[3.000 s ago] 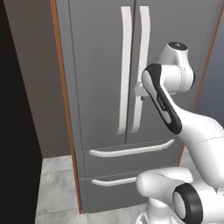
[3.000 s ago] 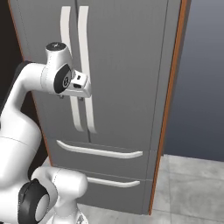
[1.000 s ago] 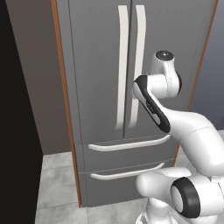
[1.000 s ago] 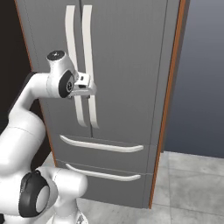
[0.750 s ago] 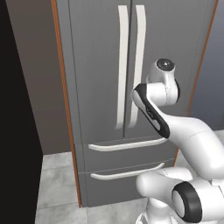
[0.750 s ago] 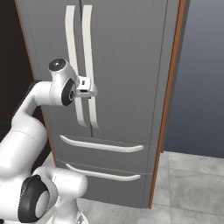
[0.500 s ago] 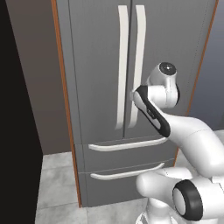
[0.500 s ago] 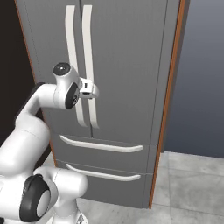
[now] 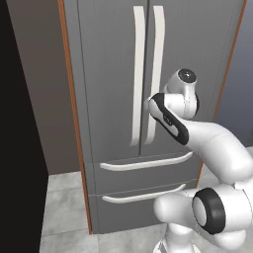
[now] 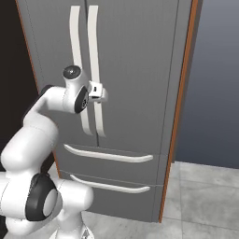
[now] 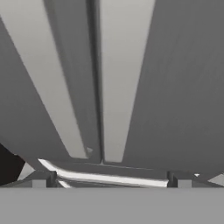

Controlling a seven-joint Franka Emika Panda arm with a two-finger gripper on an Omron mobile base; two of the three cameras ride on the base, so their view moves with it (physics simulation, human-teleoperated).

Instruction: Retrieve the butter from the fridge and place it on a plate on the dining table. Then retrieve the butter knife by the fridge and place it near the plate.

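Note:
The fridge point(image 9: 108, 74) point(image 10: 135, 70) stands right ahead with both dark grey doors shut. My gripper point(image 10: 100, 93) is open and hovers just in front of the lower part of the right door's white handle point(image 10: 94, 46), holding nothing. In the hand view the left handle point(image 11: 43, 78) and right handle point(image 11: 122, 78) run up the picture, with the door seam between them. My gripper point(image 11: 109, 180) has its tips spread wide at the bottom of that view. The butter, the plate, the dining table and the butter knife are out of view.
Two drawers with curved white handles point(image 9: 146, 162) point(image 9: 143, 193) lie below the doors. Brown wood panels point(image 9: 74, 123) point(image 10: 179, 107) flank the fridge. A dark gap point(image 9: 20, 123) lies to its left, a blue-grey wall point(image 10: 214, 79) to its right, and grey tile floor point(image 10: 205, 196) below.
My arm has sunk a little and the hand has moved closer to the lower part of the door handles. The jaws stay open and the doors stay shut.

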